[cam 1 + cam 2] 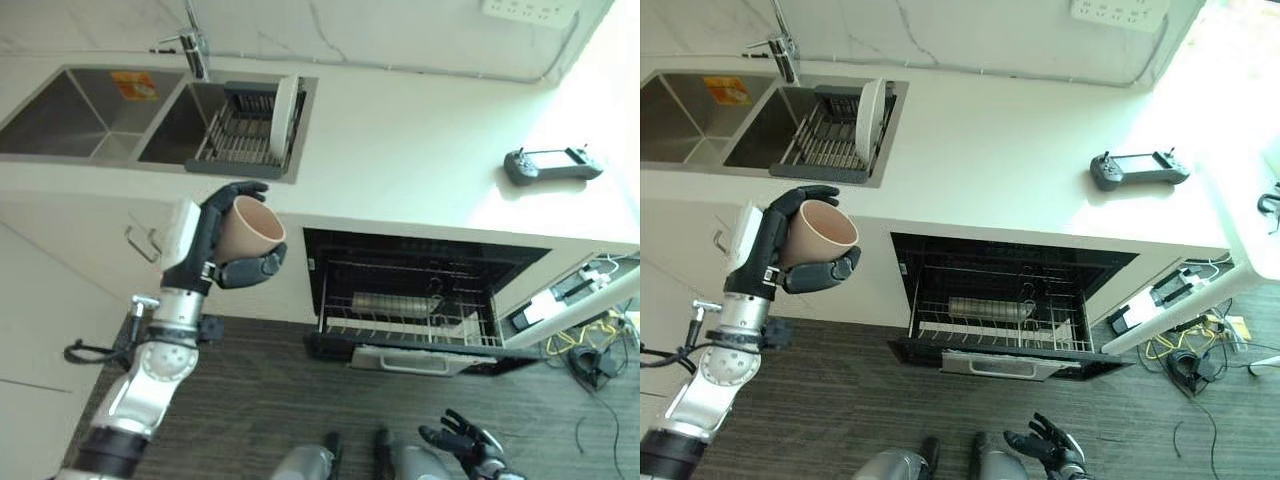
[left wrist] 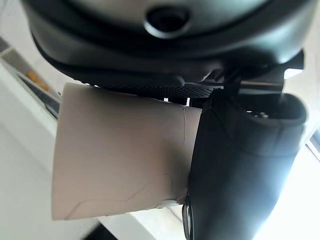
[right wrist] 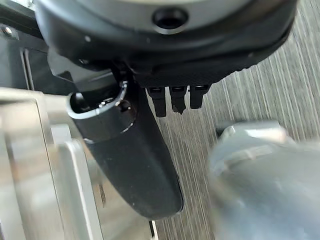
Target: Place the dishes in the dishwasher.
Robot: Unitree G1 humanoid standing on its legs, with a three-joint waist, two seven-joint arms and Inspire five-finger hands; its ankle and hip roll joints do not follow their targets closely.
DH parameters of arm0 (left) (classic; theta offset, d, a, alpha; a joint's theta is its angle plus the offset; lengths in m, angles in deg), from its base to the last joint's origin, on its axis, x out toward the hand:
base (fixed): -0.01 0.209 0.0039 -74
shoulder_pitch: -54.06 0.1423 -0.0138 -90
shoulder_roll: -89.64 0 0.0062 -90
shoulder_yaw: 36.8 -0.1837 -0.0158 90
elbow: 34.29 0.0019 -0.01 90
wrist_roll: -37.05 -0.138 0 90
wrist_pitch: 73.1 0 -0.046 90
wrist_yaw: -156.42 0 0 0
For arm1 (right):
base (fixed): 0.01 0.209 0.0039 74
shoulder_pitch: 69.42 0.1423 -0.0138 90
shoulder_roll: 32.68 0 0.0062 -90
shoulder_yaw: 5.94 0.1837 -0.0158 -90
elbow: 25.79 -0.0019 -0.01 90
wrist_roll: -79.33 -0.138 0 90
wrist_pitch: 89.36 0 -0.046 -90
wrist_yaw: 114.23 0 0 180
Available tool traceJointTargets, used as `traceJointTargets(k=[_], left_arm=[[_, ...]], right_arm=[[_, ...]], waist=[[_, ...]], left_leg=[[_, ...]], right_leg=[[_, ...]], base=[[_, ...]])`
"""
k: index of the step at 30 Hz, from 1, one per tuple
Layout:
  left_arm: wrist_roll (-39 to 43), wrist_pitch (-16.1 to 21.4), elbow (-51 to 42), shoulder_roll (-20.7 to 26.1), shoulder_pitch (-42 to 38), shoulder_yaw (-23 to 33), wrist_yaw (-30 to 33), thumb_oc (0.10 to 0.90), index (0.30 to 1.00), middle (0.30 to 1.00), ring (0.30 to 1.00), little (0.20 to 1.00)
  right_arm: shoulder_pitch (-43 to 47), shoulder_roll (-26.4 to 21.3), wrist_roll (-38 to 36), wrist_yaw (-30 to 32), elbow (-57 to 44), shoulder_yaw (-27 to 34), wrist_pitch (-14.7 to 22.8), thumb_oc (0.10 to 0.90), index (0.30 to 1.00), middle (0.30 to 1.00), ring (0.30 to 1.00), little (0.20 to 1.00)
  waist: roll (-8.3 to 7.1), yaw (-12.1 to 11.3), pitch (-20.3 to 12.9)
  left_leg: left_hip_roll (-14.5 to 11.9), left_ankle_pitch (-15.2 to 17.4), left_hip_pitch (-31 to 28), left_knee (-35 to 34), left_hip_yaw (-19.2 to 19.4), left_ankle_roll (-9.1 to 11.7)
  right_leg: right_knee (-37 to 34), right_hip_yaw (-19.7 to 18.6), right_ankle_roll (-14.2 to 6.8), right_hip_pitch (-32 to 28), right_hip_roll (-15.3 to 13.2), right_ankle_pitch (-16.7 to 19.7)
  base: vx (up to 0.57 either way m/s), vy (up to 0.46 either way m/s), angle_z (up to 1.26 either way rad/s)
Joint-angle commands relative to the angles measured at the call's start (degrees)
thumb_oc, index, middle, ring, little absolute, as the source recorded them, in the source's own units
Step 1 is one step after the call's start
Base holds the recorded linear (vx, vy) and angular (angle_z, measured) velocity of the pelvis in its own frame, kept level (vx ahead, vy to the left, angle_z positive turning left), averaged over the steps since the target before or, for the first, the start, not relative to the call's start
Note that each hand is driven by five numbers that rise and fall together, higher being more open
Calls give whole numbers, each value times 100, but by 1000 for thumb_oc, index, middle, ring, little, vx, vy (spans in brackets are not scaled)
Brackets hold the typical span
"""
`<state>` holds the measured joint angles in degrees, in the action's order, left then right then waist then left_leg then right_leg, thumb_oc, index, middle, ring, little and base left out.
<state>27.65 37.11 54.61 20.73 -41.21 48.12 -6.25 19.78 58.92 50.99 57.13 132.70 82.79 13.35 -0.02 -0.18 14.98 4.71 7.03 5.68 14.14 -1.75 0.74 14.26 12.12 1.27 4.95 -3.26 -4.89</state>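
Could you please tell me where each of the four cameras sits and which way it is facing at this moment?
Left eye view: on the head, looking down at the sink, the open dishwasher and the left hand holding a beige cup.
Right eye view: beside it, same scene; the right hand hangs low with relaxed fingers.
Left wrist view: on the left wrist, looking along the hand at the cup.
Right wrist view: on the right wrist, facing the floor.
The eye views and the left wrist view share the cup.
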Motion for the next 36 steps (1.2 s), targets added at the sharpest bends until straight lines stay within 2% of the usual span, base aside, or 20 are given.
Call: traceJointTargets(k=[1,2,3,4,5,7,8,9,11,12,14,15,19,22,25,26,29,30,32,36], left_arm=[[16,559,-550,-156,-1170,353,117,400,300,300,300,300],[-6,533,-565,-188,-1191,302,103,400,300,300,300,300],[-48,514,-598,-216,-1164,257,116,400,300,300,300,300],[-87,480,-616,-218,-1101,234,166,400,300,300,300,300],[-51,452,-631,-224,-982,266,173,400,300,300,300,300],[59,502,-655,-283,-865,324,74,400,300,300,300,300],[177,621,-656,-331,-811,344,-65,400,300,300,300,300],[238,682,-632,-329,-724,347,-130,400,300,300,300,300],[274,711,-642,-309,-603,338,-119,400,300,300,300,300],[313,793,-634,-278,-489,400,-170,400,300,300,300,300],[482,838,-492,-240,-567,338,-49,400,300,300,300,300],[515,839,-448,-238,-614,306,-2,400,300,300,300,300],[433,697,-336,-222,-768,253,106,400,300,300,300,300],[456,535,-266,-79,-806,269,299,400,300,300,300,300],[422,486,-276,43,-738,314,471,400,300,300,300,300],[443,432,-316,61,-607,452,534,400,300,300,300,300],[535,413,-686,-47,-311,635,508,400,300,300,300,300],[390,516,-858,-214,-321,676,306,400,300,300,300,300],[378,542,-813,-308,-487,572,243,400,300,300,300,300],[274,448,-781,-396,-686,371,180,400,300,300,300,300]], right_arm=[[-61,-456,-593,312,-88,343,85,800,900,900,900,900],[-88,-443,-640,382,-74,418,65,800,900,900,900,900],[-114,-436,-706,419,-57,457,50,800,900,900,900,900],[-126,-444,-765,445,0,482,26,800,900,900,900,900],[-133,-438,-867,486,105,529,-16,800,900,900,900,900],[-187,-362,-836,543,164,613,-10,800,900,900,900,900],[-227,-327,-864,606,195,584,91,800,900,900,900,900],[-238,-297,-839,687,158,630,97,800,900,900,900,900],[-247,-255,-859,717,71,672,71,800,900,900,900,900],[-294,-180,-893,563,-124,773,71,800,900,900,900,900],[-346,-121,-575,434,-227,748,128,800,900,900,900,900],[-353,-118,-619,385,-211,719,174,800,900,900,900,900],[-290,-184,-554,225,-80,720,191,800,900,900,900,900],[-184,-253,-291,73,69,775,153,800,900,900,900,900],[-137,-236,-153,1,55,770,117,800,900,900,900,900],[-132,-273,51,-80,40,682,-1,800,900,900,900,900],[-112,-338,-106,-50,71,539,34,800,900,900,900,900],[-251,-339,-273,10,-71,550,86,800,900,900,900,900],[-336,-327,-387,154,-169,547,80,800,900,900,900,900],[-271,-343,-579,328,-137,506,-13,800,900,900,900,900]], waist=[[316,365,-39],[332,395,-84],[344,376,-93],[354,303,-142],[339,186,-212],[346,137,-311],[389,199,-355],[426,226,-393],[474,204,-394],[557,260,-338],[519,361,-240],[503,366,-230],[432,318,-258],[312,208,-307],[272,168,-288],[229,103,-277],[225,39,-248],[249,166,-150],[235,254,-104],[287,164,-223]], left_leg=[[-1480,446,-2,305,1325,200],[-1306,620,-84,305,1399,182],[-1243,505,-6,305,1312,162],[-1002,545,17,305,979,94],[-591,638,-41,305,550,-53],[-311,734,-94,305,564,-185],[-454,835,-116,305,905,-205],[-481,898,-162,305,944,-237],[-451,902,-165,305,777,-275],[-520,1090,-307,305,762,-472],[-470,1158,-374,305,696,-654],[-475,1160,-387,305,688,-664],[-592,1145,-500,305,662,-576],[-820,1187,-585,305,660,-373],[-1060,1169,-650,305,558,-241],[-1359,1052,-643,305,456,20],[-1839,690,-461,305,510,225],[-2194,327,-175,305,1110,382],[-2124,290,-136,305,1413,387],[-932,672,-179,305,1135,63]], right_leg=[[293,268,-322,-377,-361,-1140],[293,282,-390,-440,-343,-1201],[293,254,-344,-389,-293,-1111],[293,100,-352,-368,-239,-1091],[293,-136,-364,-355,-197,-1079],[293,-139,-394,-350,-175,-1053],[293,27,-397,-382,-147,-1092],[293,65,-402,-383,-121,-1090],[293,102,-424,-437,-47,-989],[814,175,-597,-365,-17,-609],[1522,-107,-692,26,-122,-502],[1417,-136,-691,5,-158,-525],[293,-251,-818,-295,-520,-418],[293,-510,-1056,-238,-1029,-526],[293,-594,-1141,-269,-1087,-598],[293,-448,-994,-409,-984,-819],[293,-142,-635,-487,-691,-1037],[293,298,-385,-676,-466,-1186],[293,521,-331,-772,-441,-1253],[293,359,-385,-672,-376,-1244]], base=[[49,-137,131],[-37,-75,106],[63,-23,69],[98,12,31],[185,39,-12],[126,74,-99],[77,136,-76],[86,165,-12],[108,144,19],[74,132,6],[41,13,-27],[35,-196,-27],[69,-297,-2],[136,-569,-21],[145,-638,6],[180,-906,13],[91,-734,14],[20,-795,52],[-22,-444,146],[20,-131,41]])
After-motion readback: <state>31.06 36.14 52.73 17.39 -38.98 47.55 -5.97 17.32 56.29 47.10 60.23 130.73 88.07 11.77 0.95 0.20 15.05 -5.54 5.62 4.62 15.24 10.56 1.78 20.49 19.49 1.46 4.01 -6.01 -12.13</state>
